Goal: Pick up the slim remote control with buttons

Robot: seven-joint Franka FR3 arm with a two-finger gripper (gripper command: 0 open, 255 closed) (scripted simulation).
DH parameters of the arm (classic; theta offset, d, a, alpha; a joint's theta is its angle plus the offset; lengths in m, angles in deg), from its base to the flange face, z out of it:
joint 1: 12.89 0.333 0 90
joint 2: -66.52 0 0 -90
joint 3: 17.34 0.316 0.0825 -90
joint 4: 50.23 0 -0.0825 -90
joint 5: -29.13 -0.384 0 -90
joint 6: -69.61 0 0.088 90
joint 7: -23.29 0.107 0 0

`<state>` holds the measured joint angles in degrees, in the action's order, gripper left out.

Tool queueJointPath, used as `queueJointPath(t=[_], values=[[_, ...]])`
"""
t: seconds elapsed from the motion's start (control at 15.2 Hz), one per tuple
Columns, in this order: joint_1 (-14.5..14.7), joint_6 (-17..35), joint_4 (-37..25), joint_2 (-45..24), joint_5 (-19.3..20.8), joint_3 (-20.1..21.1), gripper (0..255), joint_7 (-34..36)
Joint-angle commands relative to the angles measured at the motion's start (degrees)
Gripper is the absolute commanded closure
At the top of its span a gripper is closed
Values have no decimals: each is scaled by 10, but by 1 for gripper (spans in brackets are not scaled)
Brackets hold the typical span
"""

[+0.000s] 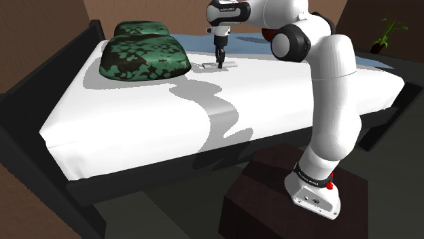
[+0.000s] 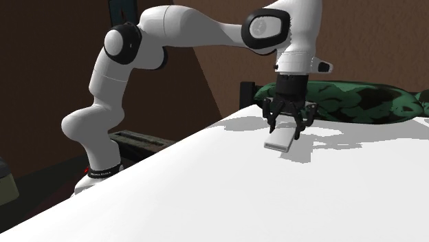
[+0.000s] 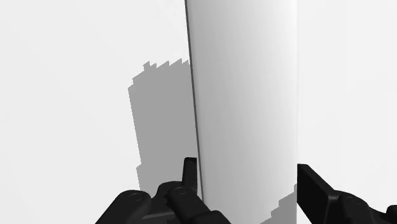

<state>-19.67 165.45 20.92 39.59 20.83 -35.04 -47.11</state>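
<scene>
The arm (image 1: 333, 102) is all glossy white rounded shells, chunky tube shapes, with dark grey joints (image 1: 291, 42) in between. There's a black band (image 1: 309, 178) with tiny white lettering round the foot, a little red dot (image 1: 330, 184) beside it, and small ports on the white base flange (image 1: 314, 201). Near the wrist sits a black plate (image 1: 224, 11) with white text, too small to read. The gripper (image 2: 287, 129) is plain black, angular, two-fingered.

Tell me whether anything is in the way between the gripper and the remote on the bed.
Nothing visible is in the way. The gripper is right at the white remote, with bare white bed around it. The green pillows sit apart, toward the shoulder view's left.
</scene>
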Motion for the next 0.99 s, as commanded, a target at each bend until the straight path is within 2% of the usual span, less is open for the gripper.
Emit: queueJointPath(t=[0.0,0.79,0.92], values=[[-2,-15,-17,-3,-1,0,255,0],[-25,-134,-178,-43,-11,1,255,3],[-25,-136,-180,-44,-11,1,255,4]])
